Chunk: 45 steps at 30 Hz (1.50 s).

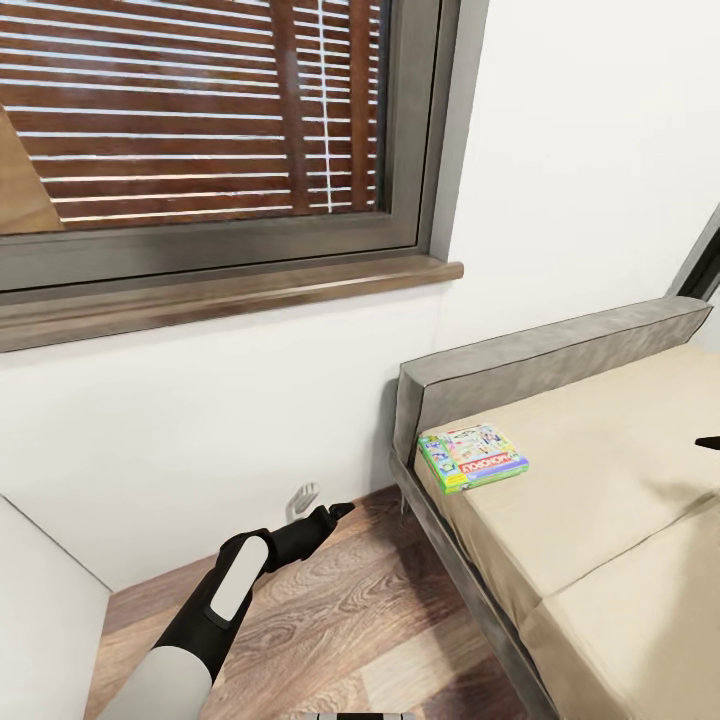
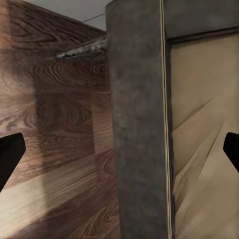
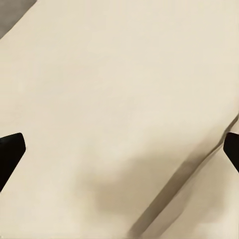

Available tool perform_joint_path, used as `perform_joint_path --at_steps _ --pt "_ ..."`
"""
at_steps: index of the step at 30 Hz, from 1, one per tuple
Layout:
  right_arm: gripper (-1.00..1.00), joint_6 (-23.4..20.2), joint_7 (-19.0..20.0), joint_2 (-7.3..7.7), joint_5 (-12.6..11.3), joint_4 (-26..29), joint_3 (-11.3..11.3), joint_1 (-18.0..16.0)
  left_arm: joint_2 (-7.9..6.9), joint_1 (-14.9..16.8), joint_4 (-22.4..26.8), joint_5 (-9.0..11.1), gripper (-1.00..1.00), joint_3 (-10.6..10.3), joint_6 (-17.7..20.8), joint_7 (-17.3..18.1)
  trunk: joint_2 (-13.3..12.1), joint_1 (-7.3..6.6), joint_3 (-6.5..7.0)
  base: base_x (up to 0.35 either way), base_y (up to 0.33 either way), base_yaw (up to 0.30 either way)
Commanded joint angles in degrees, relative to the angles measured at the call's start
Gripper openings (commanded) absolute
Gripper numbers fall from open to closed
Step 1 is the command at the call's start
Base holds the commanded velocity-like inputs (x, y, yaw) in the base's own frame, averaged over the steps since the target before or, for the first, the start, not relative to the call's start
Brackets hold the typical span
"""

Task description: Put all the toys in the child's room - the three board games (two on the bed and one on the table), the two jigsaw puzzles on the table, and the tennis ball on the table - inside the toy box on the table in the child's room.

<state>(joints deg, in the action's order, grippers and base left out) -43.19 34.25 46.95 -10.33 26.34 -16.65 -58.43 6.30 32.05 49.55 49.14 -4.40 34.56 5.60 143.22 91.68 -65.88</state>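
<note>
Monopoly box (image 1: pixel 473 457) on bed (image 1: pixel 600 480) — apart from left gripper (image 1: pixel 335 513).

The left arm reaches forward and to the right from the lower left of the head view, its white-and-black forearm narrowing to a black wrist. The left gripper (image 1: pixel 335 512) points ahead and slightly upward; from the wrist camera its fingertips (image 2: pixel 10 152) sit at opposite edges of the frame, jaws spread wide with nothing between them. The right gripper (image 3: pixel 119 149) likewise shows its fingertips (image 3: pixel 10 149) far apart and empty. A small dark tip at the head view's right edge is probably that gripper.
</note>
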Motion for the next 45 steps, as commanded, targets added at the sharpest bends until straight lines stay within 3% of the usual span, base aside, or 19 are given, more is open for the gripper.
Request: perform_joint_path --at_steps 1,14,19,31,42,45 --pt "1.00 -0.37 0.07 -0.01 -0.10 0.01 -0.22 -0.04 0.01 0.02 0.02 0.03 1.00 0.05 0.22 0.10 0.02 -0.01 -0.05 0.014 0.011 -0.002" --pt "1.00 -0.57 0.28 -0.01 -0.06 1.06 -0.22 -0.02 0.40 0.76 0.23 -0.09 1.00 -0.28 -0.04 2.55 0.02 -0.01 -0.05 0.064 0.050 -0.021" --pt "1.00 -0.58 0.29 -0.01 -0.09 1.42 -0.22 -0.02 0.07 3.85 -0.74 0.13 1.00 -0.22 0.19 6.45 0.02 -0.01 -0.05 0.006 0.005 -0.160" --pt "1.00 -0.58 0.29 -0.05 -0.10 1.55 -0.22 -0.02 0.55 6.64 -3.83 0.30 1.00 -0.62 -0.06 10.23 0.02 -0.01 -0.05 0.001 0.001 -0.048" --pt "1.00 -0.58 0.32 0.27 -0.01 2.72 -0.29 -0.02 0.65 7.28 -4.60 0.32 1.00 -0.27 -0.17 11.25 0.02 -0.01 -0.05 0.000 0.000 -0.007" --pt "1.00 -0.57 0.32 1.01 0.02 3.60 -0.30 -0.02 0.69 7.34 -5.35 0.38 1.00 -0.12 -0.18 11.35 0.02 -0.01 -0.05 0.000 0.000 -0.002"
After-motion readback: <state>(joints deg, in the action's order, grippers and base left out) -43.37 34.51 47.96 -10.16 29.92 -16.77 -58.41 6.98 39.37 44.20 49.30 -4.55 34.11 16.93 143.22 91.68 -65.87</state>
